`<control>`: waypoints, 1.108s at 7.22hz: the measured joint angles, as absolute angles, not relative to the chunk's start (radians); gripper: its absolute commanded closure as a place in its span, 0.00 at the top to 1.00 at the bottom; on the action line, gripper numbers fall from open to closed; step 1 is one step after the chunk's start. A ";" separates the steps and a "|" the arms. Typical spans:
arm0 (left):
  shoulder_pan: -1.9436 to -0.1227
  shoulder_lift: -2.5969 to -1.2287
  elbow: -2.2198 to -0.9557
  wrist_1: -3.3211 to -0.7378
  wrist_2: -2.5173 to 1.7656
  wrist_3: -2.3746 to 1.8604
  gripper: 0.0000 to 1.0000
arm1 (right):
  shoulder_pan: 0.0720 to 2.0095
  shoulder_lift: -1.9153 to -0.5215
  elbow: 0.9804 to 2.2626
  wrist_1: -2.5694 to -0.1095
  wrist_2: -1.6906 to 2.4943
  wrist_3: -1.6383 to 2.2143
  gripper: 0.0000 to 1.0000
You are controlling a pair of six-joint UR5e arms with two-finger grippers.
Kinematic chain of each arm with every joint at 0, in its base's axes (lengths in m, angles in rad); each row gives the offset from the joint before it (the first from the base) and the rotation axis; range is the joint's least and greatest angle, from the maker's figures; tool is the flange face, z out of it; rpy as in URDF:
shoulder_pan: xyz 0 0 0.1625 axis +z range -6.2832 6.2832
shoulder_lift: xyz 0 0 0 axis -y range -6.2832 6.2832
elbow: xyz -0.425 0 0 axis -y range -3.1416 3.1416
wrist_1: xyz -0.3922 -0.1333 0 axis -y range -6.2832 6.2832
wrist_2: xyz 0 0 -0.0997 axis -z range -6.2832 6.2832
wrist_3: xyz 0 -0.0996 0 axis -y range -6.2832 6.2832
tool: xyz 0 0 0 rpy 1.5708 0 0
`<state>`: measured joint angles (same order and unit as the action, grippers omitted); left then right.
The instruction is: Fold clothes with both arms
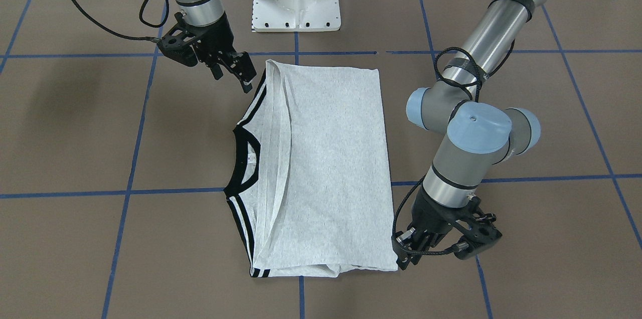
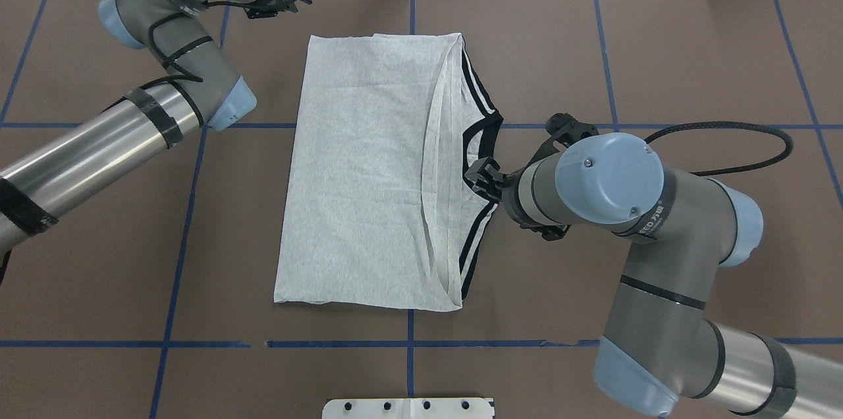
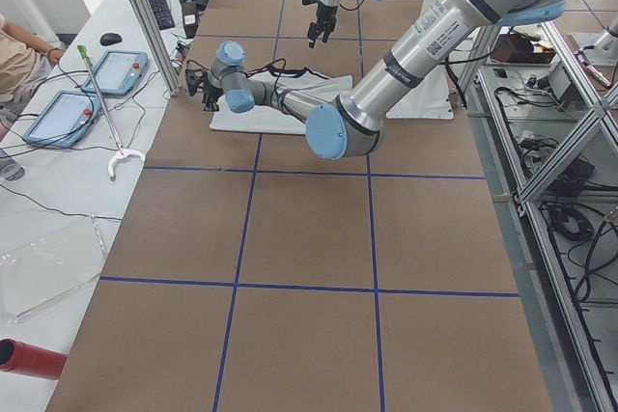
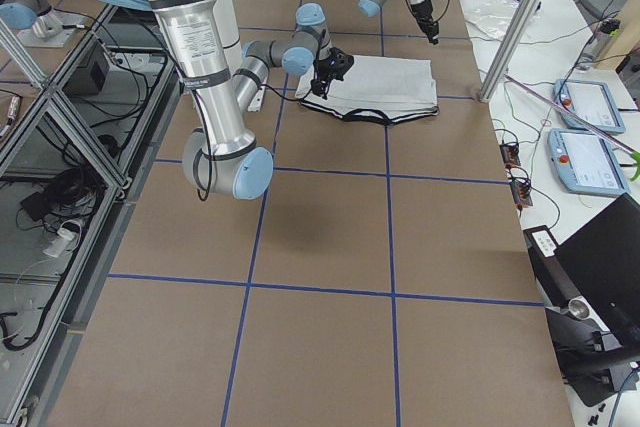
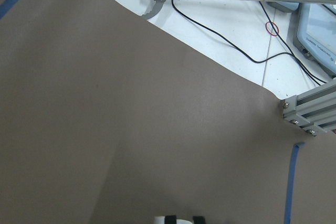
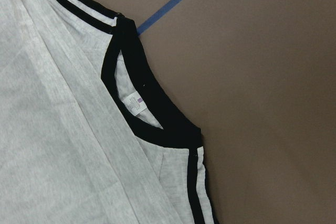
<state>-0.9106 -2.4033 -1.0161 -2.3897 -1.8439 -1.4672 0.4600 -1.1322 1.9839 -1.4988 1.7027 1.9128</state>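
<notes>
T-shirt flat mid-table, collar toward our right | right gripper spread, empty, above collar side | left gripper empty at far-left corner, slightly open | we advise pinching all layers, lifting level.

Overhead and front-facing cameras look steeply down on the tabletop from opposite sides, sharing the folded T-shirt. Two end cameras look along it from afar. The right wrist camera is close over the collar; the left's faces the tabletop's edge.
</notes>
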 measured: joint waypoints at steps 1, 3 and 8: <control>-0.931 -2.350 -1.082 -2.388 -1.895 -1.459 0.38 | 0.440 -1.099 1.945 -1.503 1.705 1.892 1.00; -0.954 -2.232 -1.230 -2.385 -1.970 -1.454 0.38 | 0.382 -1.061 1.875 -1.508 1.709 1.759 1.00; -0.960 -2.170 -1.300 -2.384 -1.983 -1.454 0.38 | 0.323 -0.962 1.807 -1.680 1.714 1.435 1.00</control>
